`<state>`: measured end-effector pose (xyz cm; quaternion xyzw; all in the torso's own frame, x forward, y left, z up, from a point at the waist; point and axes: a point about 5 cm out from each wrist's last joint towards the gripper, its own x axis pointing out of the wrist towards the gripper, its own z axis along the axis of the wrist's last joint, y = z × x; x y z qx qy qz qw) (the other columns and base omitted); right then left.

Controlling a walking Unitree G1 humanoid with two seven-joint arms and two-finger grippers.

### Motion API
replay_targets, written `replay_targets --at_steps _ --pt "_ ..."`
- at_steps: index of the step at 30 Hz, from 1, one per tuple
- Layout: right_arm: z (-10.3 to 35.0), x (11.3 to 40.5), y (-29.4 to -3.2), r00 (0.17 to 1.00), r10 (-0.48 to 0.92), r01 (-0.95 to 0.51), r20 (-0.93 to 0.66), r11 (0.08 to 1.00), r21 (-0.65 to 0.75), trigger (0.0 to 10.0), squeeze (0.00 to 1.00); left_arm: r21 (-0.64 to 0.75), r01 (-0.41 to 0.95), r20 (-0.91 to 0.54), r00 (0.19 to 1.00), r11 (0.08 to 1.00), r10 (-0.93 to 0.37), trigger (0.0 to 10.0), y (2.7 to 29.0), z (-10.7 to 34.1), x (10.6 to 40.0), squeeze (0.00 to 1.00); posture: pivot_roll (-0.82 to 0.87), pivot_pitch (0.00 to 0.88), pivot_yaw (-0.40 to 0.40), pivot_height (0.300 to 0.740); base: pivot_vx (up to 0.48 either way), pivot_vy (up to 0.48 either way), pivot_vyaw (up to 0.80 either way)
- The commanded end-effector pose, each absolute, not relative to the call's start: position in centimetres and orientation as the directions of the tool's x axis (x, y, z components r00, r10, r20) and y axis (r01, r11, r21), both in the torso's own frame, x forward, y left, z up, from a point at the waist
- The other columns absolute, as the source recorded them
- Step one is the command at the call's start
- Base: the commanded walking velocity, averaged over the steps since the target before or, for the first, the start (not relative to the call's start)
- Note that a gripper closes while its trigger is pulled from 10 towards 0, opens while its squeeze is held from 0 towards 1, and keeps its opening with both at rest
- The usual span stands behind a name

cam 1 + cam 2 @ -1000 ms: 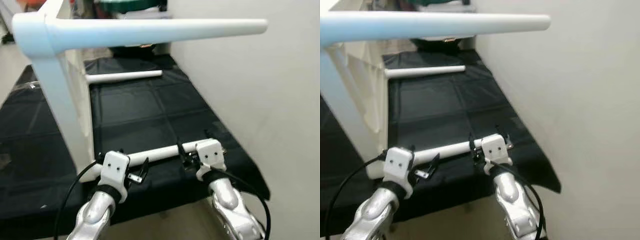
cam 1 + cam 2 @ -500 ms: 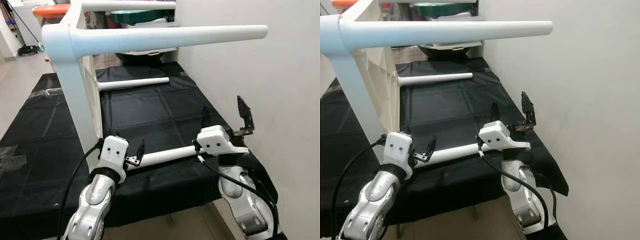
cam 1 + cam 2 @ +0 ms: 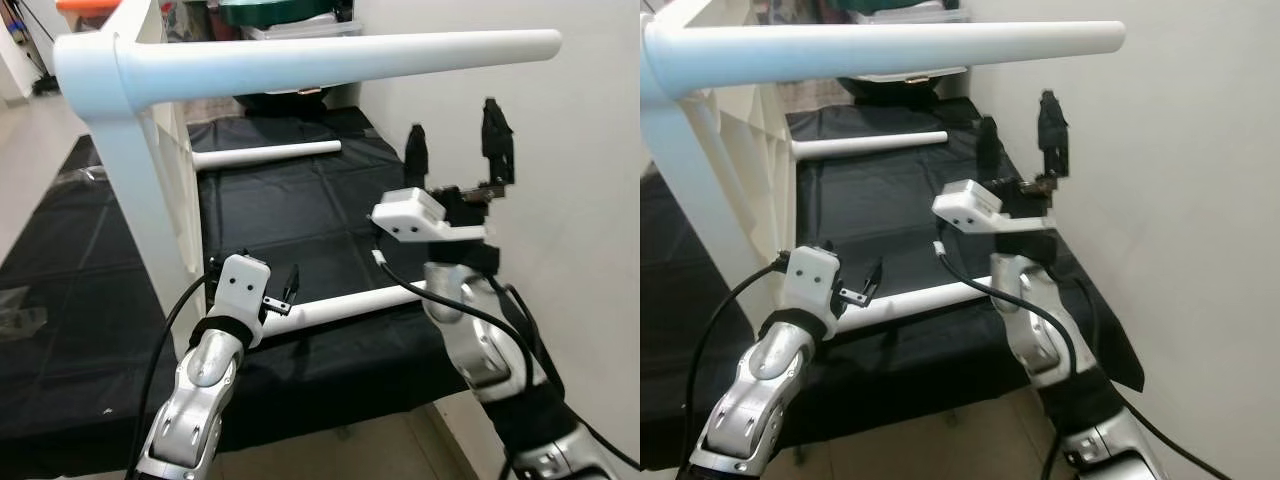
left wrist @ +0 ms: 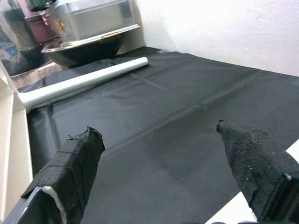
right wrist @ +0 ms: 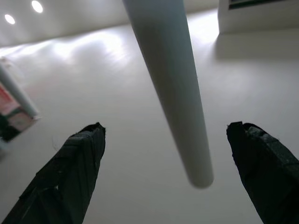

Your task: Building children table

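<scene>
The white children's table (image 3: 130, 180) stands tipped on its side on the black-covered desk (image 3: 300, 215), filling the left half of the left eye view, its top upright and its legs pointing toward the right of the frame. One upper leg (image 3: 340, 60) runs across the top of the frame, a far leg (image 3: 265, 155) shows at centre, and a low leg (image 3: 350, 302) crosses the lower middle. The right pincer (image 3: 455, 150) hangs in the upper right of the frame, pointing up beneath the upper leg's free end, fingers spread wide and holding nothing; the right wrist view looks straight up at that leg between the two fingers. The left pincer (image 3: 275, 300) sits in the lower left of centre against the low leg, fingers spread as its wrist view shows, not pinching it. The likely risk is that the right pincer pushes the leg sideways instead of closing round it, since the tipped table stands on one edge with little holding it; it could topple or slide on the cloth. The cloth is creased and slack. A plain white wall (image 3: 560, 250) closes the right side, and metal basins (image 4: 88, 28) sit at the far end.
</scene>
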<state>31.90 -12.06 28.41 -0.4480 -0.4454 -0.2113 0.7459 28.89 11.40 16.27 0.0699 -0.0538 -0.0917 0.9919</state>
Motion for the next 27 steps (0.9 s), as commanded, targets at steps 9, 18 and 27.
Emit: replay_targets --at_steps 9,18,27 --pt "30.7 33.8 -11.2 0.398 0.123 0.823 0.909 0.39 -0.413 10.0 0.0 0.18 0.099 0.057 0.992 0.979 -0.111 10.0 12.8 15.0 28.0 0.0 0.13 0.161 -0.013 0.74 0.0 0.0 0.0" --pt "33.0 35.1 -10.8 0.327 0.119 0.862 0.938 0.37 -0.347 10.0 0.0 0.19 0.061 0.036 0.997 0.98 -0.069 10.0 14.3 14.4 27.6 0.0 0.13 0.169 -0.024 0.74 0.0 0.0 0.0" --pt "35.4 36.2 -10.6 0.264 0.103 0.89 0.959 0.358 -0.283 10.0 0.0 0.194 0.022 0.053 0.998 0.981 -0.033 10.0 14.6 14.7 27.9 0.0 0.12 0.167 -0.028 0.74 0.0 0.0 0.0"
